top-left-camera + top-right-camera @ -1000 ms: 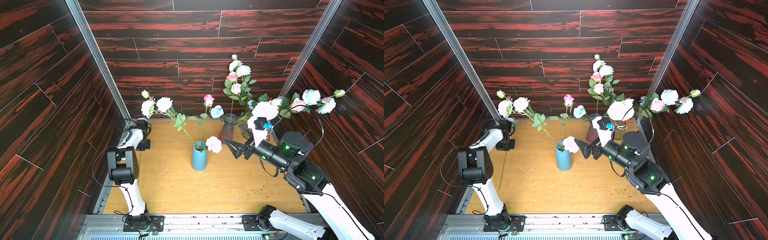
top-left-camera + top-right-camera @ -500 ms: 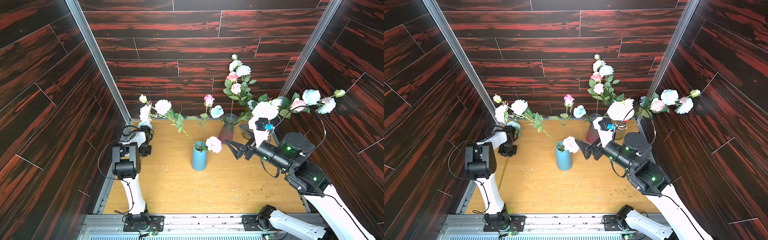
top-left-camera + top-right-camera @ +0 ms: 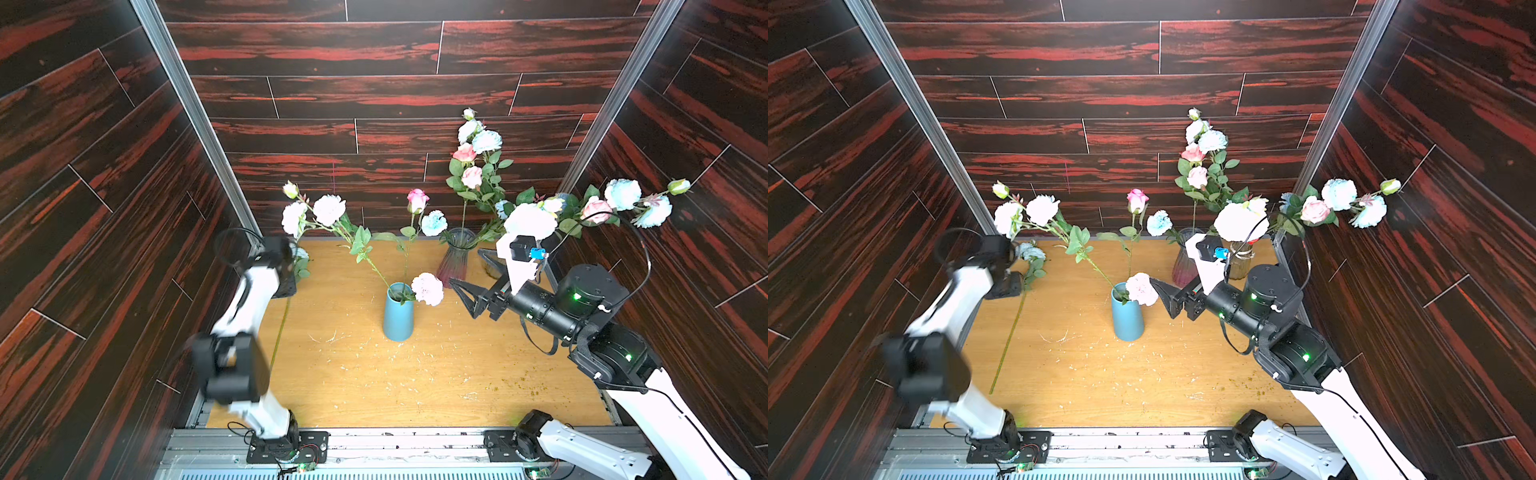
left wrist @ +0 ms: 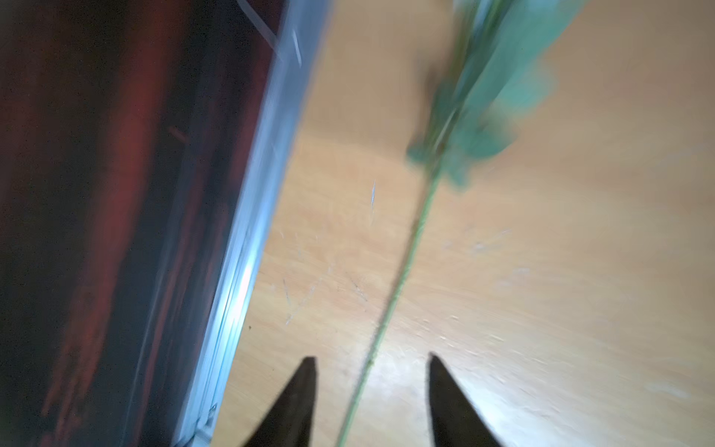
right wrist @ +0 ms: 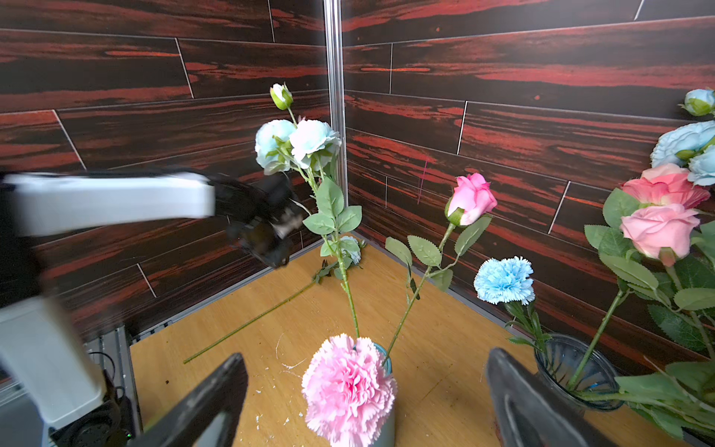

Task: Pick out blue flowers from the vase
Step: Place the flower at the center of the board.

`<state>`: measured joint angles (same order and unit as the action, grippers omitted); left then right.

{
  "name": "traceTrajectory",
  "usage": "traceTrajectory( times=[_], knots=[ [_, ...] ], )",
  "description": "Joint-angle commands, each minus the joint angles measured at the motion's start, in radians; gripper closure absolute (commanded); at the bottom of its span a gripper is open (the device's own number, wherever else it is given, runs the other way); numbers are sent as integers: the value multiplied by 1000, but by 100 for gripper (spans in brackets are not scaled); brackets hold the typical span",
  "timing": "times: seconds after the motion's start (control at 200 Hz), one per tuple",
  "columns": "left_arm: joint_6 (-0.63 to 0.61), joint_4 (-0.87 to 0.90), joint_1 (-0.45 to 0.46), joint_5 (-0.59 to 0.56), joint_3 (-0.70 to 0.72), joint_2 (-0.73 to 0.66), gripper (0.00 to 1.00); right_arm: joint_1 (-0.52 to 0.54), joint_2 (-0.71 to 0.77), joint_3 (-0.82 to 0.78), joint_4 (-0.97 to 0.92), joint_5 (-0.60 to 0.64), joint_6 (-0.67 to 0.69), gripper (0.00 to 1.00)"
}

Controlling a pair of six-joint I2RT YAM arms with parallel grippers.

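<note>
Wood, light and scratched, makes the bench [image 3: 436,374]. One blue flower [image 3: 1030,251] lies flat on it by the left wall, its long green stem pointing toward the front. The left gripper [image 4: 370,356] is moving well above that stem with its jaws apart, and the stem runs below them and is not pinched. The right gripper [image 5: 363,358] has its jaws spread wide, holding nothing, close to a pink fluffy flower [image 3: 427,289] in the blue vase [image 3: 398,320], where two pale blue blooms [image 5: 294,141] stand tall

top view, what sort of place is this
Probably a robot test booth: two arms bolted to a metal rail, wood-print wall panels on aluminium posts, flowers staged in a blue vase.
</note>
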<state>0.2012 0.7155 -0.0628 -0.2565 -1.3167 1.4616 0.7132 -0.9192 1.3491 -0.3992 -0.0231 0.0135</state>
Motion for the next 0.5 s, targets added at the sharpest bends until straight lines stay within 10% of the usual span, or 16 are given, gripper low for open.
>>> traceTrajectory(
  times=[0.0,0.296,0.496],
  knots=[
    [128,-267,44,126,200,-243,41,-3,6,-13,28,-38,3,5],
    [327,-727,241,201,534,-542,38,19,-102,64,-23,-211,-5,20],
    [318,-897,361,145,693,-642,38,232,-309,165,-40,61,76,26]
  ],
)
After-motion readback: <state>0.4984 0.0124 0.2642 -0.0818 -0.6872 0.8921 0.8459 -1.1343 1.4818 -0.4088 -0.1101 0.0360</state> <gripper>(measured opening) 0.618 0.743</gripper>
